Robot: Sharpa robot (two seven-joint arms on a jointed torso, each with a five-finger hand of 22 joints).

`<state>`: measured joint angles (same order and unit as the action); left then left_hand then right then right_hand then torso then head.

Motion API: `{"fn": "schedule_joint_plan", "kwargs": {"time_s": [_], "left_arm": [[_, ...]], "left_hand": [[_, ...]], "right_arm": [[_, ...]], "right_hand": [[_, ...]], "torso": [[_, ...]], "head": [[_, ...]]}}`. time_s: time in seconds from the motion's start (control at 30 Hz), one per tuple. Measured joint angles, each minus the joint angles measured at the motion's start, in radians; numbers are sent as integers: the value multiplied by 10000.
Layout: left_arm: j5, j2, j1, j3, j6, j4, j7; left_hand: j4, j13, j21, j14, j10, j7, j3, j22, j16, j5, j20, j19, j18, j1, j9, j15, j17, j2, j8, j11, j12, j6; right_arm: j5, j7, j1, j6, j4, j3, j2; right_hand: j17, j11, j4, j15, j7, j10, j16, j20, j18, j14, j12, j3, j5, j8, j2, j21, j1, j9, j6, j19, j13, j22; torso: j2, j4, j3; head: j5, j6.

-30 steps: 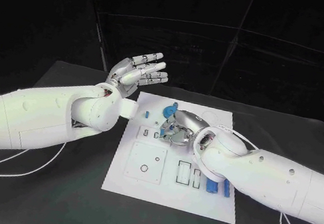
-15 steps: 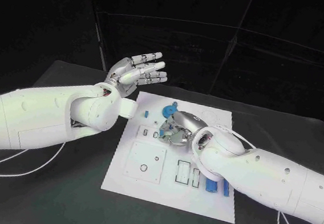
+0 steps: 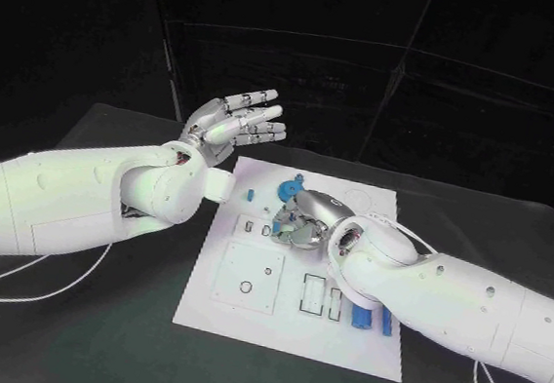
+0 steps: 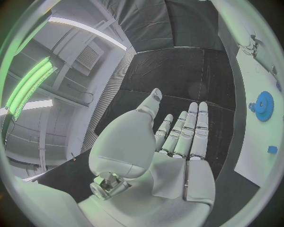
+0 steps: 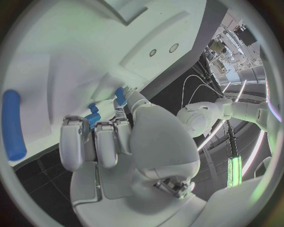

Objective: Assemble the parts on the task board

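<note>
The right robot hand (image 3: 304, 221) curls over the white rectangular task board (image 3: 240, 316) on the black table (image 3: 86, 319), pinching a small blue toothed part (image 5: 93, 118). The left robot hand (image 3: 236, 122) hangs spread and empty, above the table. A blue plastic gear (image 3: 287, 189) lies beyond; blue cylindrical pegs (image 3: 368, 319) sit nearer.

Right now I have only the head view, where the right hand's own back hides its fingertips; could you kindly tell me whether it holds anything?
Observer: Yes. In the right wrist view the silver right hand has its fingers curled round a small blue part, held against the white task board.
Operator: Thank you. And is there anything in the left hand's palm?
Observer: No. The left wrist view shows the white left hand with a bare palm and straight fingers slightly apart, raised off the black table.
</note>
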<state>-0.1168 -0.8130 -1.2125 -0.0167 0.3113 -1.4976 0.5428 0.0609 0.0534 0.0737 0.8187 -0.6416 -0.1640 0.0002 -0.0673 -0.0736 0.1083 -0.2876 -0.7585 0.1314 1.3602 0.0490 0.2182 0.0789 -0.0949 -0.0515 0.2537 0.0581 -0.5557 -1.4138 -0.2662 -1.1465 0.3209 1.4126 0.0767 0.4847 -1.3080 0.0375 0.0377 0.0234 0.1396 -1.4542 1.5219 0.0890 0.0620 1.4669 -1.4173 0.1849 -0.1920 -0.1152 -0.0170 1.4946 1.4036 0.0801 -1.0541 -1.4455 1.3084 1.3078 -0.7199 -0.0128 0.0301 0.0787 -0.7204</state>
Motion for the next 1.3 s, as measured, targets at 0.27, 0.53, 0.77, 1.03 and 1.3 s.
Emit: {"fn": "schedule_joint_plan", "kwargs": {"time_s": [0.27, 0.53, 0.77, 1.03, 1.3], "left_arm": [[0, -1, 0, 0, -1, 2, 0], [0, -4, 0, 0, -1, 5, 0], [1, -4, 0, 0, -1, 11, 0], [1, -3, 0, 0, -1, 17, -1], [1, -4, 0, 0, -1, 24, -5]], "left_hand": [[0, 0, 0, 0, 0, 0, 0, 1, 0, 0, 0, 0, 0, 0, 0, 0, 0, 0, 0, 0, 0, 0], [0, 0, 0, 0, 0, 0, 0, 1, 0, 0, 0, 0, 0, 0, 0, 0, 0, 0, 0, 0, 0, 0], [0, 0, 0, 0, 0, 0, 0, 2, 0, 0, 0, 0, 1, 0, 0, 0, -1, 0, 0, 0, 0, 1], [0, 0, 0, -1, 0, -1, 0, 3, 1, 0, 0, 0, 0, 0, 0, 1, -1, 0, 0, 1, 0, 1], [28, 0, 0, 73, 0, -1, -28, 3, 1, 0, 0, 0, -1, 0, 0, 0, 4, 0, 0, 1, 0, 0]], "right_arm": [[-11, -49, -7, -133, 20, -17, 8], [-50, -135, -14, -270, 98, -22, 29], [-110, -254, 5, -325, 140, -4, 39], [-168, -353, 10, -313, 169, -4, 40], [-191, -408, 22, -252, 192, 6, 31]], "right_hand": [[1, 5, 1, 0, 2, 5, 0, 0, -1, 0, 118, -1, 2, 2, 31, 0, -30, 0, -2, 0, 16, -1], [2, 74, 33, 0, -18, 74, 0, 0, 0, 0, 155, 31, 2, 98, 156, 0, -156, -48, -23, 0, 6, -1], [2, 162, 61, -3, 64, 163, -7, 38, -1, -3, 284, 58, 208, 277, 260, 0, -401, -81, 215, 38, 6, -2], [4, 292, 134, -146, 192, 293, -37, 108, 0, -1, 406, -15, 315, 458, 417, 0, -561, -124, 596, 107, 5, -2], [4, 395, 283, -218, 277, 396, -80, 181, 0, -2, 554, -166, 616, 459, 569, -42, -712, -133, 947, 181, 6, -3]], "torso": [[1, 3, -2], [2, 6, -2], [1, 6, -2], [-1, 6, -2], [-2, 5, -2]], "head": [[11, -16], [3, -27], [-2, -20], [-11, -23], [-12, -26]]}}
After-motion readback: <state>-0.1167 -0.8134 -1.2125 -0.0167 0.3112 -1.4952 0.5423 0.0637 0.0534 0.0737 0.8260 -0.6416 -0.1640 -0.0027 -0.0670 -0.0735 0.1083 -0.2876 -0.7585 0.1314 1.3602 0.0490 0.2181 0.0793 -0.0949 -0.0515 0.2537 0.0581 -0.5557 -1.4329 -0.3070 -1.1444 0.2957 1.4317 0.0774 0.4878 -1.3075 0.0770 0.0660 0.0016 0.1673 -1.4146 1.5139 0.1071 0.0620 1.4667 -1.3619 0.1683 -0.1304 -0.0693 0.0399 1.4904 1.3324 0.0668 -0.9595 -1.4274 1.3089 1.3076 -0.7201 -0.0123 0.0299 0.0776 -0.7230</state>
